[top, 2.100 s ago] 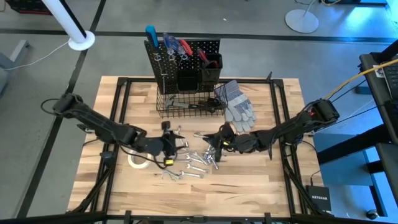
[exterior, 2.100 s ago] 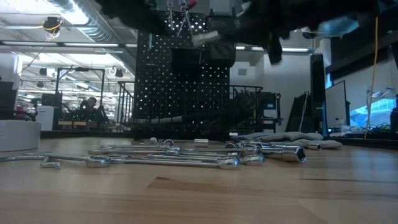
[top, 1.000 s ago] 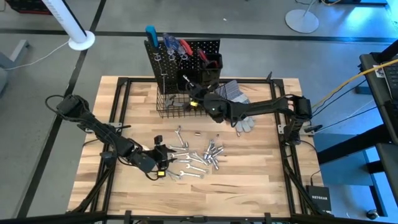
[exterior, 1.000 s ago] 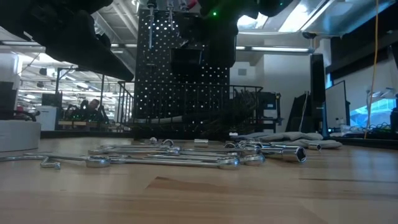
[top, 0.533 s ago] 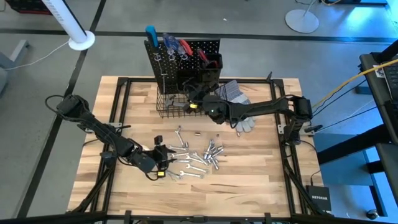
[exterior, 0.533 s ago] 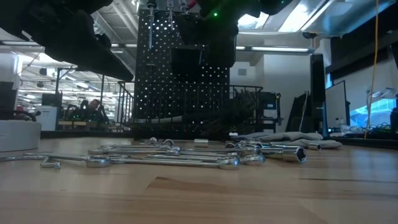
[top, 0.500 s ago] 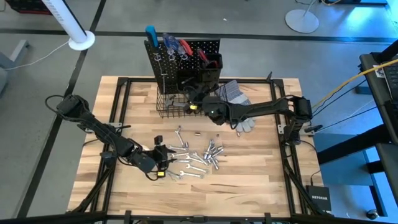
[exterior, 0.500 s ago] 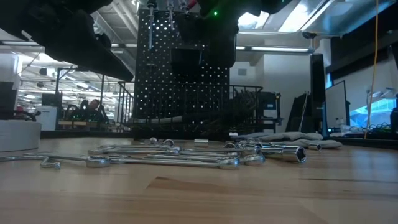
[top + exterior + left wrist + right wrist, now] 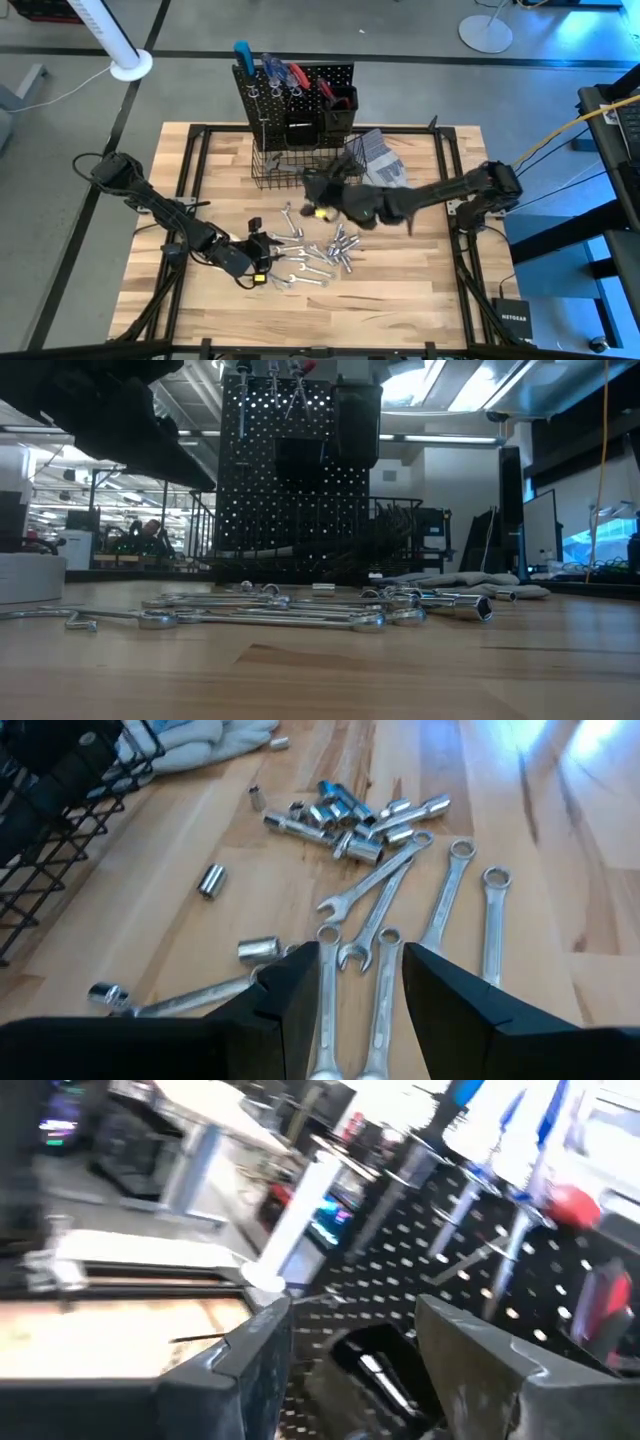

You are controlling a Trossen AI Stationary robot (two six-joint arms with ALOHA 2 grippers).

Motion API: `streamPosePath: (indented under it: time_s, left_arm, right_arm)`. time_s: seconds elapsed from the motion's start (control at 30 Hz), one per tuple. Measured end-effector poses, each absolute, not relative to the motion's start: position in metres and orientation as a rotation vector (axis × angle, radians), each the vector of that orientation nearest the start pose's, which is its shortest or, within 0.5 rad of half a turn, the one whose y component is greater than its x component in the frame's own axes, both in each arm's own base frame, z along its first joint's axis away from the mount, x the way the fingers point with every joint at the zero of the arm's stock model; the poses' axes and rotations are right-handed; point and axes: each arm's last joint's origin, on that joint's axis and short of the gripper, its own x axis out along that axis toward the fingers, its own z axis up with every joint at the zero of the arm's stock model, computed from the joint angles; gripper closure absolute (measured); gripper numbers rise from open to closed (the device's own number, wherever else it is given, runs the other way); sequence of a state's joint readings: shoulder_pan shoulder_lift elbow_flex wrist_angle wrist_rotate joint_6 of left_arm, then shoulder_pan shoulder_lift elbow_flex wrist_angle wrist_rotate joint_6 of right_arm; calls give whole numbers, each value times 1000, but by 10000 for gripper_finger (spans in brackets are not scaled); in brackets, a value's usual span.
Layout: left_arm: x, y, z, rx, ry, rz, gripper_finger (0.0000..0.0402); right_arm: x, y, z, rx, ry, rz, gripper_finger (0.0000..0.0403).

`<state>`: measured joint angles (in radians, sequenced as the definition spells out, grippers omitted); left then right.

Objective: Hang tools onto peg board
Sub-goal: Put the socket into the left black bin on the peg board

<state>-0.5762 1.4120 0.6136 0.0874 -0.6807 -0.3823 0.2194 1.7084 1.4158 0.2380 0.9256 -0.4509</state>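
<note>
My left gripper hovers over the wrenches mid-surface, fingers part open and empty. They look stiff, slick, thin steel; I'd pinch one mid-shank. Right gripper spread, empty, by the peg board.

We see a pale wooden plank table framed by black metal rails. At its far edge stands the upright black perforated peg board, with a black wire basket at its base. Just right of the basket lie grey work gloves. Near the table's middle, silver wrenches and sockets lie scattered in a loose cluster.
</note>
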Motion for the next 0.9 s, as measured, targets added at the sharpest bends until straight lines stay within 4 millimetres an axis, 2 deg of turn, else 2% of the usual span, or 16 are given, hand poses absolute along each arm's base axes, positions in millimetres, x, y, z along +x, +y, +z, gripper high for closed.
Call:
streamPosePath:
  time_s: [0.23,0.43,0.53,0.67,0.9]
  left_arm:
    - [222,-135,169,61,575,159,265]
    - [220,-138,170,74,568,138,265]
    - [222,-136,170,74,567,148,265]
    - [226,-130,170,69,561,173,265]
    - [229,-128,172,55,538,179,265]
  right_arm:
    - [353,125,356,-508,248,-483,187]
    - [322,172,325,-409,449,-185,188]
    - [308,183,308,-315,591,-85,188]
    - [296,188,286,-270,681,-90,188]
    - [296,187,280,-240,686,-97,188]
